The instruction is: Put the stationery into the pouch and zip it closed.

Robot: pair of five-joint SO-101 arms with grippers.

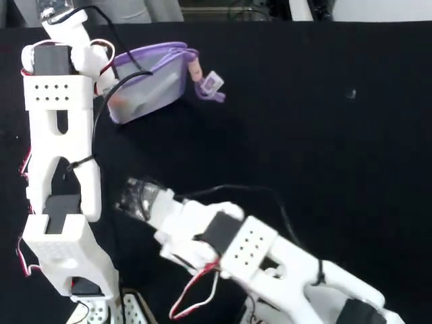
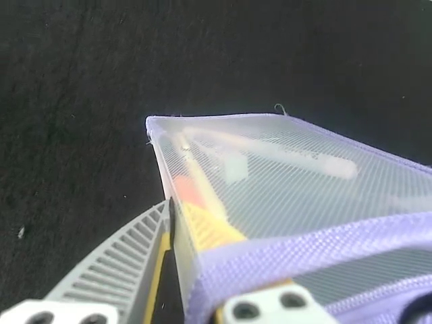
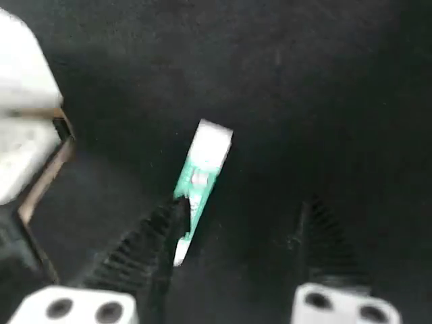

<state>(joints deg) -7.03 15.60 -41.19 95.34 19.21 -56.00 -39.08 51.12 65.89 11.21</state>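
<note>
The purple mesh pouch (image 1: 150, 82) hangs tilted at the table's far left, its zipper pull (image 1: 210, 84) sticking out to the right. My left gripper (image 1: 108, 86) is shut on the pouch's left edge. In the left wrist view the pouch (image 2: 290, 182) holds pens and an orange and yellow item, with my left gripper (image 2: 179, 277) clamped on its rim. My right gripper (image 1: 131, 196) hangs low over the table's middle left. It stands open (image 3: 236, 229) above a small green and white stationery piece (image 3: 200, 179), which lies on the cloth close to one finger (image 3: 152, 246).
Black cloth (image 1: 324, 135) covers the table. The left arm's white links (image 1: 61, 135) run down the left side, close to my right gripper; part of that arm (image 3: 20, 142) shows in the right wrist view. Open room lies to the right.
</note>
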